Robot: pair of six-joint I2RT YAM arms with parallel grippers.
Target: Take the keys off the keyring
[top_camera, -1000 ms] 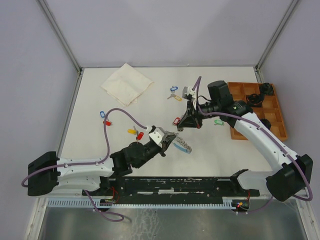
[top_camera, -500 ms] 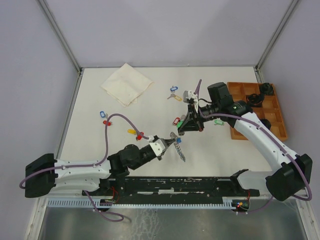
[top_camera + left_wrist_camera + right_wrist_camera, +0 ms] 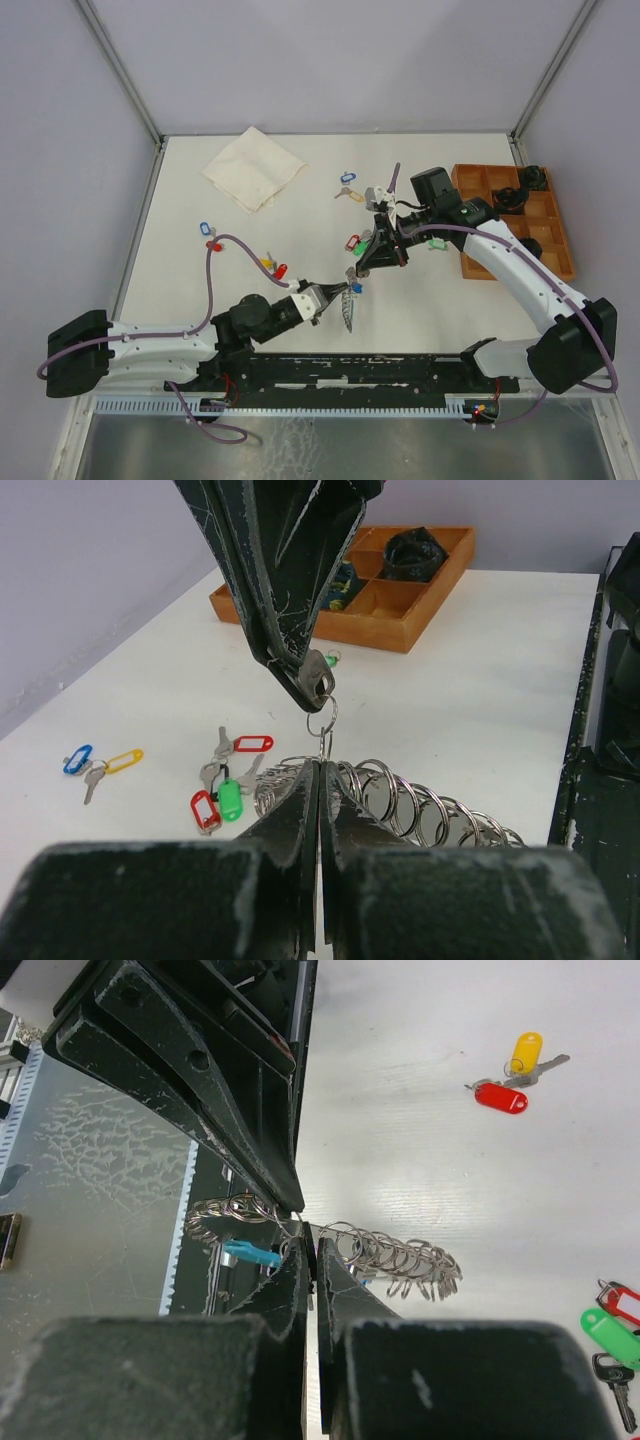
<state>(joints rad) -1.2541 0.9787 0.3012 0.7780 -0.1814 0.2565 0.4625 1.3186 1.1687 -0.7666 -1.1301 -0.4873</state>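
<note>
Keyring (image 3: 347, 309): a bunch of silver wire loops, lifted off the table, well to the left of the wooden tray (image 3: 550, 252) and nearer to the arm bases. A small light-blue piece (image 3: 250, 1253) sits at its upper end.
Left gripper (image 3: 338, 291): just left of the keyring's top, tips pressed together on the keyring with no gap.
Key (image 3: 317, 676): silver, just above the keyring and joined to it by a small ring (image 3: 322, 718).
Right gripper (image 3: 361, 267): between the keyring and the tray, tips closed on the head of the key.
Loose keys: a red and yellow tagged pair (image 3: 272, 267) far left of the tray; a red and green pair (image 3: 352, 243) left of it; a green one (image 3: 436, 243) just beside its left edge; a blue and yellow pair (image 3: 347, 187) further back.
Cloth (image 3: 253, 167): folded, far left of the tray, near the back wall.
</note>
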